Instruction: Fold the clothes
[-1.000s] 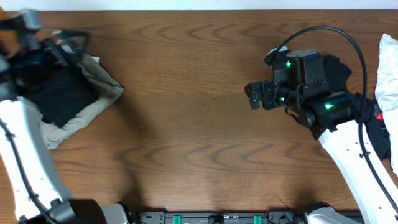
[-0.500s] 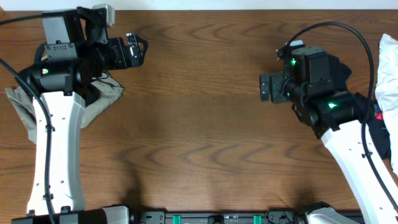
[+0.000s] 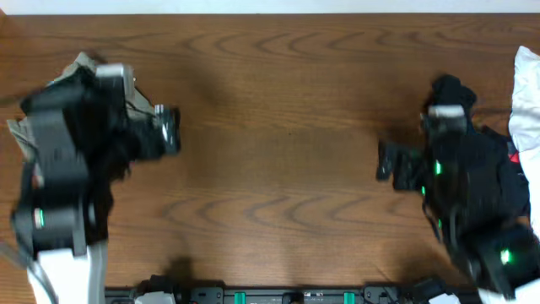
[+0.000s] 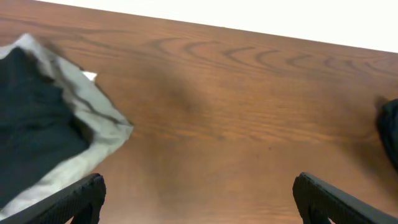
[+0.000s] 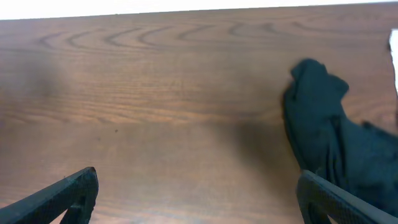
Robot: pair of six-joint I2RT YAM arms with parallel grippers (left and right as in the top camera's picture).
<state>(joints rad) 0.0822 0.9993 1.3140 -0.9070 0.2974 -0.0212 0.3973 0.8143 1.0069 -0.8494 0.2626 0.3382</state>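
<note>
Both the left gripper [image 4: 198,198] and the right gripper [image 5: 199,199] hang over the desk [image 5: 186,93], jaws spread wide, holding nothing. Beyond the right one lies a crumpled black garment [image 5: 323,124]. Left lies a black piece [image 4: 31,137] on khaki-grey cloth [image 4: 93,118]. All look light and limp, probably best pinched at an edge or corner.

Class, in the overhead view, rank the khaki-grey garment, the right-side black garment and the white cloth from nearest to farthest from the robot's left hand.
From the left hand:
1. khaki-grey garment, beside it, left side.
2. right-side black garment, opposite side.
3. white cloth, far right edge.
</note>
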